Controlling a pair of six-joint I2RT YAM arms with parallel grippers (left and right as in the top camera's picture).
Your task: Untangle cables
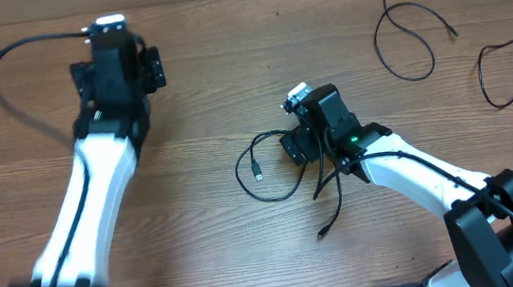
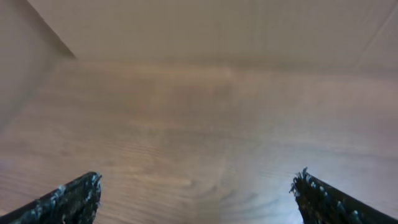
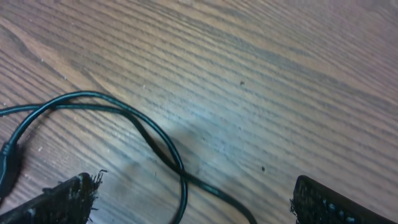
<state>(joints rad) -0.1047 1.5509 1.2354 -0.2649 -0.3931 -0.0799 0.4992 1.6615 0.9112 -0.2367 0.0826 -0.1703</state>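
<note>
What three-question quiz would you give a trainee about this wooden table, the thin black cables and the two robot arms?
1. True or false: the right two-finger gripper is shut on the thin black cable.
2. Multiple choice: which wrist view shows that cable lying between the fingers? A left, B right, C both.
3. Short answer: what shows between the fingers of the left two-finger gripper?

Key
1. False: its jaws stand open and the cable lies loose below them.
2. B.
3. Only the brown wooden table, with no cable.
</note>
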